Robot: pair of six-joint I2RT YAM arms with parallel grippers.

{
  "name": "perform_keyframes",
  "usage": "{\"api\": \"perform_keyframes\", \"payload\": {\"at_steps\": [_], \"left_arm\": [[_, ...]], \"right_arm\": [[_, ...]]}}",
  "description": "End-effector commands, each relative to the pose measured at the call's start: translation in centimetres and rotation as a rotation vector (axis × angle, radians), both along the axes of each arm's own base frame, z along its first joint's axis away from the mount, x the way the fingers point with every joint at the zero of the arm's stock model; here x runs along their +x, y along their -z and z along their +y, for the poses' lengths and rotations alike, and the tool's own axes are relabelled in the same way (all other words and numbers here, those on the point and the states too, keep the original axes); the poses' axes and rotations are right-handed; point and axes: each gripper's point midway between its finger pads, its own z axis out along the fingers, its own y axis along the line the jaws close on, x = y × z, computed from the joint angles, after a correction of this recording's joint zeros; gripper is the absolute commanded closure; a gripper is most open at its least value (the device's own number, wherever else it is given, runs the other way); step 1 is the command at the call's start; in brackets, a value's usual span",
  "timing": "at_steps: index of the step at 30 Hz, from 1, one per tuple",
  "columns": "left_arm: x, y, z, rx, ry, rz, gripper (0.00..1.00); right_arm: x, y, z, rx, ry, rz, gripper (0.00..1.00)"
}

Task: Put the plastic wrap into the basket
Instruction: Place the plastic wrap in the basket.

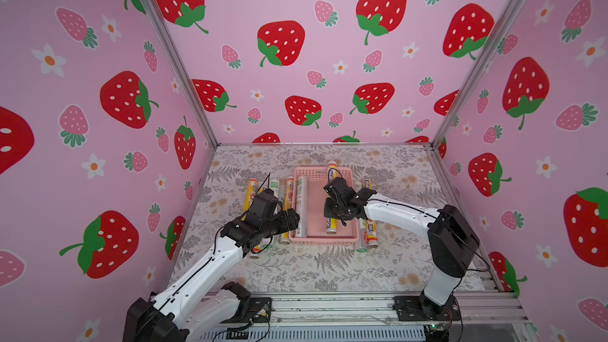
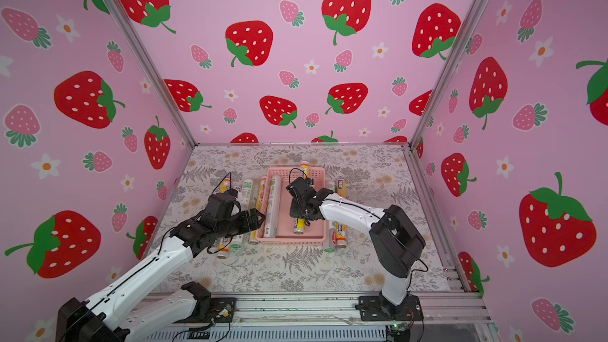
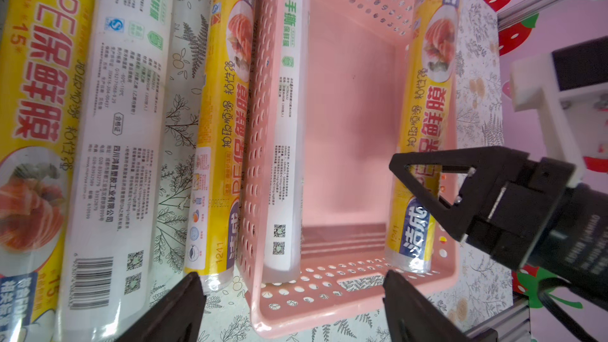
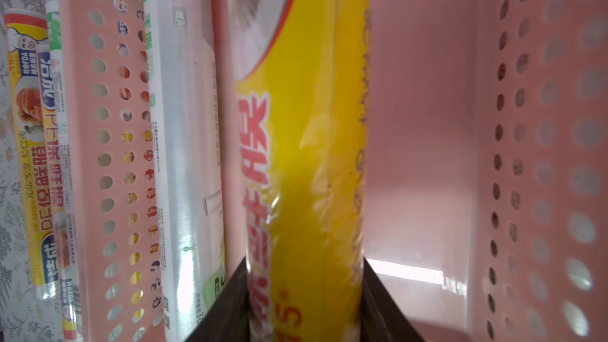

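Basket (image 1: 325,241) holds 1 white roll (image 1: 301,202). Right claw (image 4: 304,294) grips a yellow roll (image 4: 306,146) inside; left claw (image 3: 292,294), at its 8 o'clock, gapes empty.

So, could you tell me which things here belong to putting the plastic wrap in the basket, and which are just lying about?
Job: basket; white roll inside it; yellow roll in the right gripper; four rolls left of it; two rolls right of it.
Just there: floral table cover; strawberry walls.
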Motion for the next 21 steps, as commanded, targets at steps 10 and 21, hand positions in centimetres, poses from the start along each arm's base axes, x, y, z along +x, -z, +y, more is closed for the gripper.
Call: {"api": "perform_keyframes", "payload": {"at_steps": [10, 21], "left_arm": [[0.4, -0.6, -0.2, -0.027, -0.006, -0.023, 0.1], [-0.4, -1.3, 0.7, -0.042, -0.042, -0.064, 0.1]], "right_arm": [[-0.1, 2.9, 3.3, 0.04, 0.002, 0.076, 0.8], [-0.1, 5.0, 4.2, -0.027, -0.055, 0.126, 0.74]]}}
